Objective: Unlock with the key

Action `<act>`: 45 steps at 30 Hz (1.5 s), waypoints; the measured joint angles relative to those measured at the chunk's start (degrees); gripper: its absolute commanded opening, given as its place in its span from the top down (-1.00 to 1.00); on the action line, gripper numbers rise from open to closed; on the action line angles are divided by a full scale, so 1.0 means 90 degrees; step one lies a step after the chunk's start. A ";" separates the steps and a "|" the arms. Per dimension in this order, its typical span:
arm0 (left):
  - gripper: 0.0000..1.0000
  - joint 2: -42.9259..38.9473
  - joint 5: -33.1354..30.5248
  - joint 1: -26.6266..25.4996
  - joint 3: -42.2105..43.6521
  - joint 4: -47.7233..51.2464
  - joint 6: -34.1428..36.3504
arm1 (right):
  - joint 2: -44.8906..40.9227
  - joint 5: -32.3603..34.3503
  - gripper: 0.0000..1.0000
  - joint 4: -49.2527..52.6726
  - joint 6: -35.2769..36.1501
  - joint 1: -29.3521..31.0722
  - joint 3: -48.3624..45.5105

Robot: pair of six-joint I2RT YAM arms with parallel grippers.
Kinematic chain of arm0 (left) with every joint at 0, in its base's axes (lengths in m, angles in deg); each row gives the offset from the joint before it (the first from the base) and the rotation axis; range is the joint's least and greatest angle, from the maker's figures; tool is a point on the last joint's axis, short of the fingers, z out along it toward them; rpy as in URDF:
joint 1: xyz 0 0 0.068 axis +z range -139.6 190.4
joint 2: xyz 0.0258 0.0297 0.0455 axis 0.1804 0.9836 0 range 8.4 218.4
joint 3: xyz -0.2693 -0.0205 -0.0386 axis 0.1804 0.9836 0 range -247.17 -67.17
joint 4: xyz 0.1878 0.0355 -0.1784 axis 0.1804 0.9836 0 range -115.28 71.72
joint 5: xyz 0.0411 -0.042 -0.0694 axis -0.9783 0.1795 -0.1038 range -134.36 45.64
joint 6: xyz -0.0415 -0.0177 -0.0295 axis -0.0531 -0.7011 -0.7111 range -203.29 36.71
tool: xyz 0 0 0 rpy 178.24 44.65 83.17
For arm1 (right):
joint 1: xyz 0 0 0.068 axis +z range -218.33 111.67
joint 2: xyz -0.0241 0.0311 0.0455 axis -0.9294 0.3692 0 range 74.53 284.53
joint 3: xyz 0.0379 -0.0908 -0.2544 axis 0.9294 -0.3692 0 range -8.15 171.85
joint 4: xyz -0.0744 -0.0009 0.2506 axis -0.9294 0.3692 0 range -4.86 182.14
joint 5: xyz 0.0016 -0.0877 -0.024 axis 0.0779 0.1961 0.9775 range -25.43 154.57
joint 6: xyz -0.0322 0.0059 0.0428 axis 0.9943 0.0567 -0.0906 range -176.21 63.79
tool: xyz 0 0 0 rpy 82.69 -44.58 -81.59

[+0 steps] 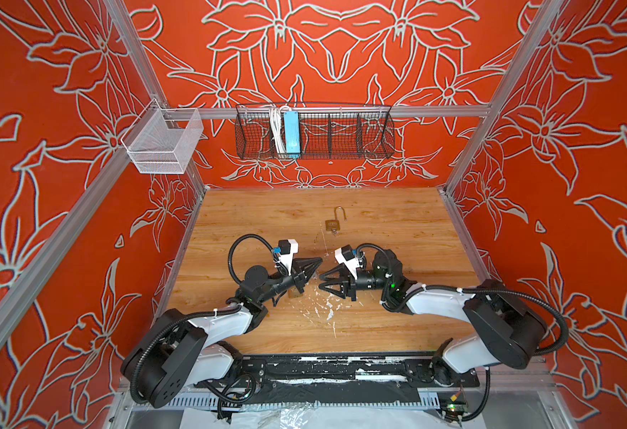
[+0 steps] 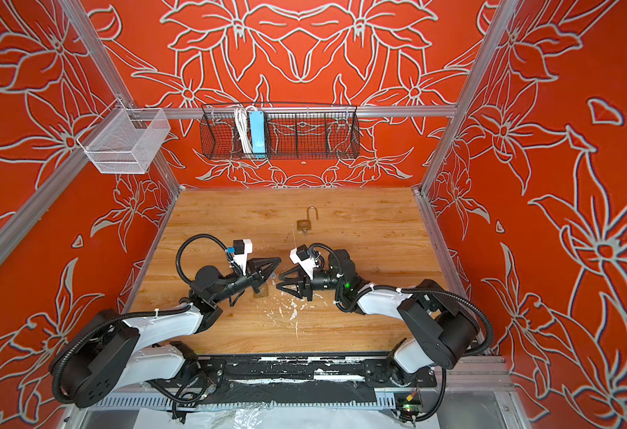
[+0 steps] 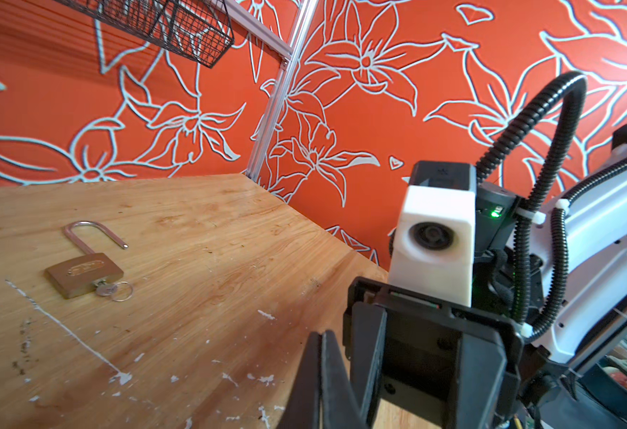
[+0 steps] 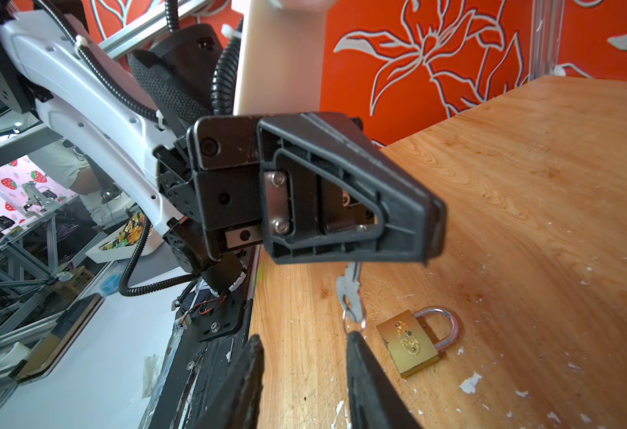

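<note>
Both top views: black left gripper [image 1: 319, 261] pressed together, black right gripper [image 1: 320, 282] parted. Left wrist: unlocked brass padlock [image 3: 83, 275], far off. Right wrist: small silver key [image 4: 349, 289], light, stiff, slick, clamped in left gripper near closed brass padlock [image 4: 408, 347]; best pinched at bow.

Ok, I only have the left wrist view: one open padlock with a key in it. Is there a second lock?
Observer: Yes, a closed padlock lies on the table close by the left claw.
Operator: Is that claw holding anything?
Observer: It is shut on a key that hangs down near the closed padlock.
Operator: And the right claw?
Observer: Open, one fingertip close to the hanging key; touching or not, I cannot tell.
</note>
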 measured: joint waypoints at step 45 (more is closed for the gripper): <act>1.00 -0.0107 0.0022 -0.0289 -0.0097 0.0163 -0.0024 | -0.0597 0.1202 0.12 0.1110 0.0712 0.0024 -0.0061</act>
